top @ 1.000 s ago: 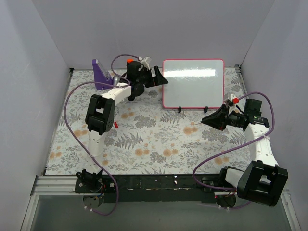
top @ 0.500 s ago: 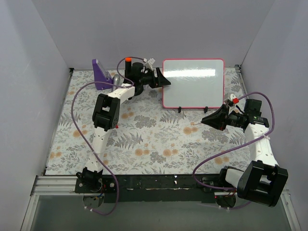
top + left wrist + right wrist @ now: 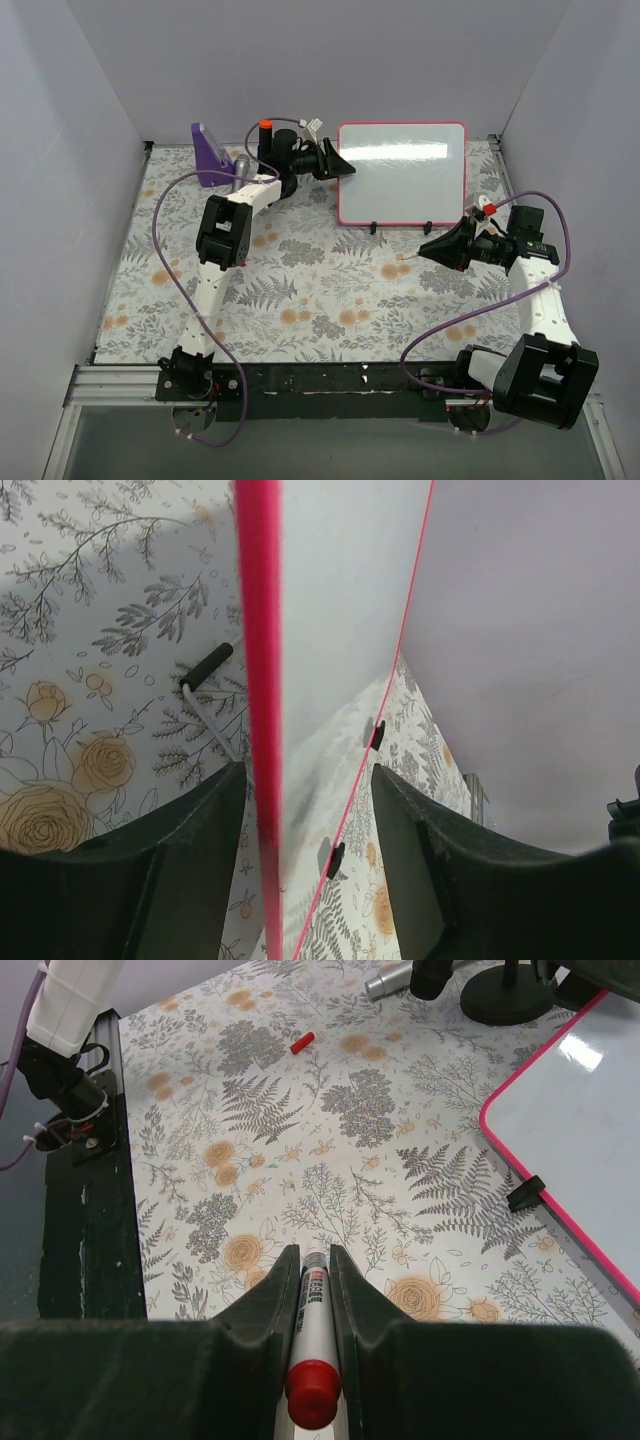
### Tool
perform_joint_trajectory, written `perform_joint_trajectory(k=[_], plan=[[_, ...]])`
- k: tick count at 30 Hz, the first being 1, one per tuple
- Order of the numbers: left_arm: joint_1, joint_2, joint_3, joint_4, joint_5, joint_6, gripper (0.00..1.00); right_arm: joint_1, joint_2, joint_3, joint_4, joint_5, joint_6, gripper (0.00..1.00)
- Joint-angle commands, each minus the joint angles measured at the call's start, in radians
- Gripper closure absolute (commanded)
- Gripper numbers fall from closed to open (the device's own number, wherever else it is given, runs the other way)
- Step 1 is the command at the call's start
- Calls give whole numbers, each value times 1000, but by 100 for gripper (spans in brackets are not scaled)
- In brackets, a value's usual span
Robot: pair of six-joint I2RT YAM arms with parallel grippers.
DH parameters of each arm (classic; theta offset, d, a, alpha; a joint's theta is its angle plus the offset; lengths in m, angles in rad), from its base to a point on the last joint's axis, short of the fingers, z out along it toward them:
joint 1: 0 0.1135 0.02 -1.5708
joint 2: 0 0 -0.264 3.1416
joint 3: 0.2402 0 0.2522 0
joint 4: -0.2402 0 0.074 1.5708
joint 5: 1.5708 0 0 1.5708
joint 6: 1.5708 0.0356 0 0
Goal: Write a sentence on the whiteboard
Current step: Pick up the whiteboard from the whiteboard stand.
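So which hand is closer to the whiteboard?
Left. The left hand straddles the left edge of the whiteboard, a finger on each side; the right hand, holding a marker, sits apart off its near right corner.

Floral-print table point(image 3: 330, 300). Small red cap point(image 3: 242, 259) lying on print, left of centre. Purple holder point(image 3: 208, 152) upright at far left corner, silver cylinder point(image 3: 241, 164) just beside it. Plain grey walls point(image 3: 300, 60) on three sides.

Whiteboard point(image 3: 402, 185) at rear centre, left end effector point(image 3: 345, 166) astride its left edge.
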Motion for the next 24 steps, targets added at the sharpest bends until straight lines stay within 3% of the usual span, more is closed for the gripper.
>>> perform_joint_trajectory(k=[1, 10, 21, 24], plan=[[12, 0, 39, 24, 13, -19, 50, -3, -2, -2, 12, -25, -2, 99], [9, 11, 39, 97, 27, -68, 66, -3, -4, -2, 10, -24, -2, 99], [-3, 32, 72, 150, 53, -105, 72, -3, -8, -1, 10, -25, -2, 99], [-3, 38, 75, 165, 59, -117, 83, -3, -8, -1, 10, -24, -2, 99]])
